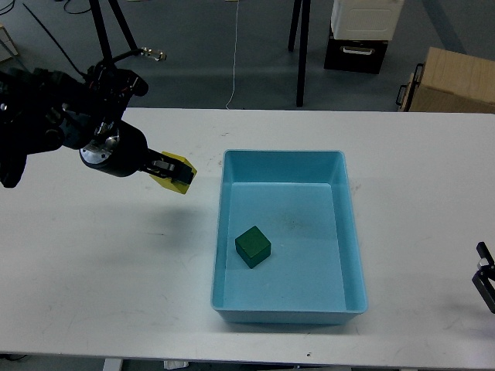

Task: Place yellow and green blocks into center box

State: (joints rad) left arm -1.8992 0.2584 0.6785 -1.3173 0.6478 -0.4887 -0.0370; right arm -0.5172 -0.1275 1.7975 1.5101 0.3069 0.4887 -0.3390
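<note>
My left gripper [172, 171] is shut on the yellow block [177, 171] and holds it in the air above the table, just left of the blue box's [288, 311] far left corner. The green block [253, 246] lies inside the box, on its left half. My right gripper [486, 283] shows only as a small dark part at the right edge of the view, low on the table side; its fingers cannot be told apart.
The white table [116, 270] bears the box at its middle. Behind the table stand black stand legs [108, 54], a black and white case [360, 35] and a cardboard box [452, 81] on the floor.
</note>
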